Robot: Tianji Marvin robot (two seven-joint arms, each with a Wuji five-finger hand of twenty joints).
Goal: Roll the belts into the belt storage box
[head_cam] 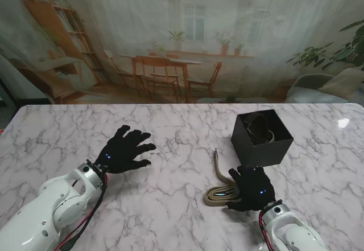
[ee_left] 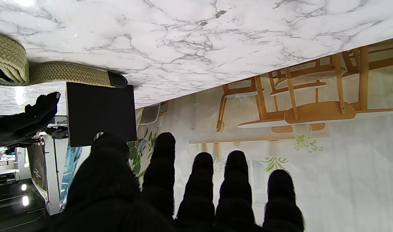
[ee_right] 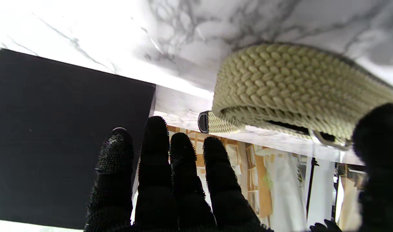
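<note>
- Right hand [head_cam: 251,187] rests over the woven beige belt [head_cam: 219,193], fingers loose; firm grip unclear.
- Belt lies half-coiled, near the black storage box [head_cam: 262,137].
- Left hand [head_cam: 125,149] spread, empty.
- Risk: coil springs open when lifted.

White marble desk [head_cam: 170,205], printed backdrop [head_cam: 256,46] behind

The desk has grey veining. The backdrop at its far edge pictures a wooden dining table, chairs, a bookshelf, potted plants and a window.
</note>
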